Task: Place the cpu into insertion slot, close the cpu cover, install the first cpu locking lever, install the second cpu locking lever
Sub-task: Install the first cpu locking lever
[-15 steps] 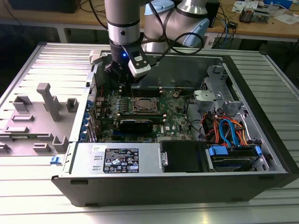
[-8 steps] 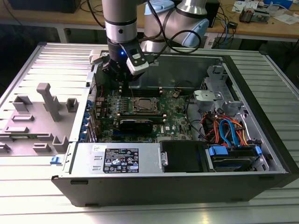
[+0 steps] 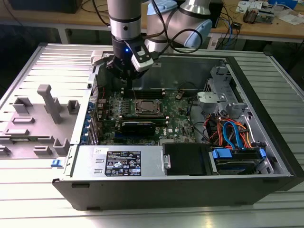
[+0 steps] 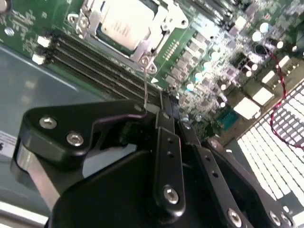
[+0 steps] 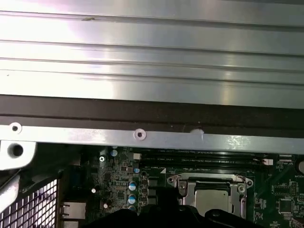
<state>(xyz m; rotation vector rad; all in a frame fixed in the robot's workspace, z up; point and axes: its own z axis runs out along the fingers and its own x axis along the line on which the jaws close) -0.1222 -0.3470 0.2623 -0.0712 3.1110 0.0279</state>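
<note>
The cpu [image 3: 146,107] lies in the insertion slot on the green board, its silver top also plain in both wrist views [image 4: 124,24] [image 5: 211,200]. The slot itself is hidden beneath it. The cpu cover [image 4: 153,45] lies flat around the chip as a silver frame. A thin wire locking lever [image 4: 145,85] rises from the socket's corner to my fingertips. My gripper [image 3: 127,83] hangs over the board just off the socket, toward the exterior view's left and the case's back wall. Its black fingers [image 4: 167,142] stand together, shut. Whether they pinch the lever I cannot tell.
Black memory slots [image 4: 95,61] run beside the socket. A dark expansion card [image 3: 137,126] sits in front of it. The drive cage with blue and orange cables [image 3: 232,135] fills the exterior view's right. The case's back wall [image 5: 142,57] stands close, with a vented grille [image 4: 285,137] in the left wall.
</note>
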